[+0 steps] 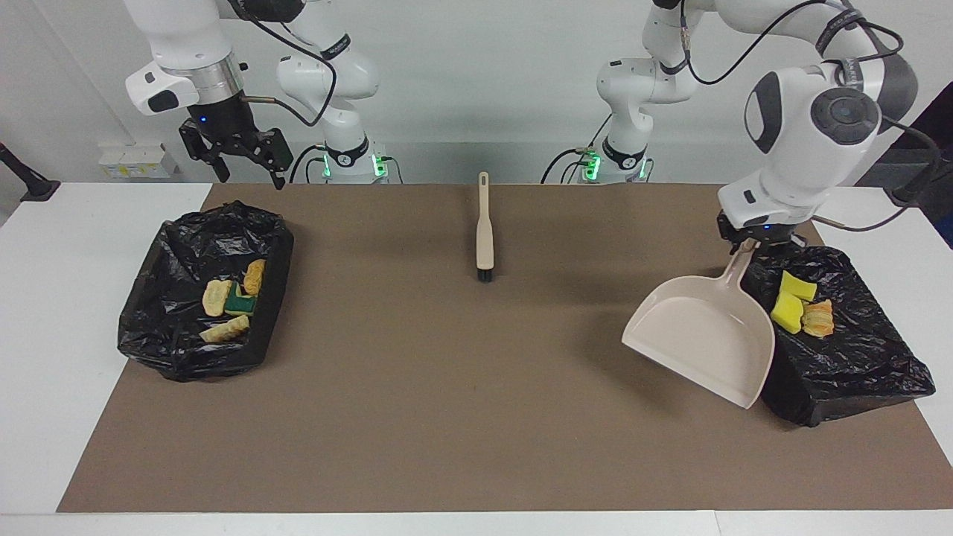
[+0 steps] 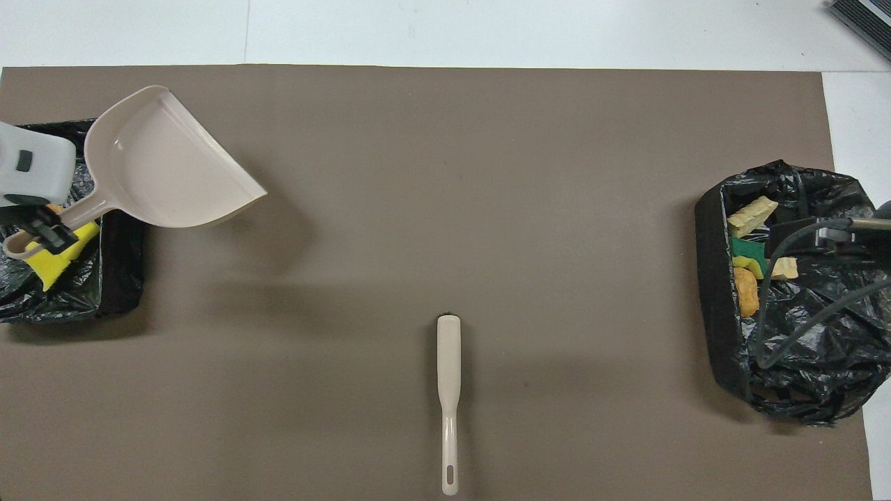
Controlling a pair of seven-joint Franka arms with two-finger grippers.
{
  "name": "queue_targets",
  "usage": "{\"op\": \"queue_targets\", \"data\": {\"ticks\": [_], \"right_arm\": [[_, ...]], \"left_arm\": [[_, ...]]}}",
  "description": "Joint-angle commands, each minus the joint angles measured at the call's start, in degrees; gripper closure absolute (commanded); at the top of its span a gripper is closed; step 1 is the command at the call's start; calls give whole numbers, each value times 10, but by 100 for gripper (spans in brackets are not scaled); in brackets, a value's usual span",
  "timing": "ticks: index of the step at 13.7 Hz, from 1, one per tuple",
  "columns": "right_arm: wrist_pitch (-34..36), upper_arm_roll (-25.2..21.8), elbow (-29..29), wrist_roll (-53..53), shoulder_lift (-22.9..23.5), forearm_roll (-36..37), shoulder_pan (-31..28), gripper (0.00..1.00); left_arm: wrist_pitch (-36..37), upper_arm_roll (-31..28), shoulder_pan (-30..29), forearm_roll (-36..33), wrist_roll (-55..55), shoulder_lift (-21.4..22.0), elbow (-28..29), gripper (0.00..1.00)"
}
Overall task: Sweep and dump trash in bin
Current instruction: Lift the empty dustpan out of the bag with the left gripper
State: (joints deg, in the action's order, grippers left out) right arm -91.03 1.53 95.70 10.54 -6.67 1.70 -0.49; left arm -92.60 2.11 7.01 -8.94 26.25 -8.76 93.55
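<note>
My left gripper (image 1: 752, 242) is shut on the handle of the beige dustpan (image 1: 700, 335), over the edge of the black-bagged bin (image 1: 856, 357) at the left arm's end. The pan is tilted and empty, its scoop over the mat beside that bin. Trash lies in this bin: yellow sponge chunks (image 1: 793, 301) and an orange lump (image 1: 819, 318). In the overhead view the left gripper (image 2: 42, 233) holds the dustpan (image 2: 160, 167) over yellow trash (image 2: 59, 254). My right gripper (image 1: 249, 167) is open and empty, raised over the other bin (image 1: 186, 327).
The bin at the right arm's end holds tan lumps (image 1: 217, 296) and a green sponge (image 1: 242, 304). A beige brush (image 1: 484, 234) lies on the brown mat (image 1: 447, 387) midway between the bins, nearer to the robots, and also shows in the overhead view (image 2: 449, 396).
</note>
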Motion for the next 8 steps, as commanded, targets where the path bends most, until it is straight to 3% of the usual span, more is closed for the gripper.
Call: {"op": "queue_targets", "data": {"ticks": [1, 8], "right_arm": [[11, 2, -11, -19, 5, -12, -8, 0], [12, 0, -10, -17, 7, -9, -14, 0]], "left_arm": [[-31, -11, 39, 59, -98, 9, 31, 100], [-227, -10, 204, 128, -381, -20, 107, 100]]}}
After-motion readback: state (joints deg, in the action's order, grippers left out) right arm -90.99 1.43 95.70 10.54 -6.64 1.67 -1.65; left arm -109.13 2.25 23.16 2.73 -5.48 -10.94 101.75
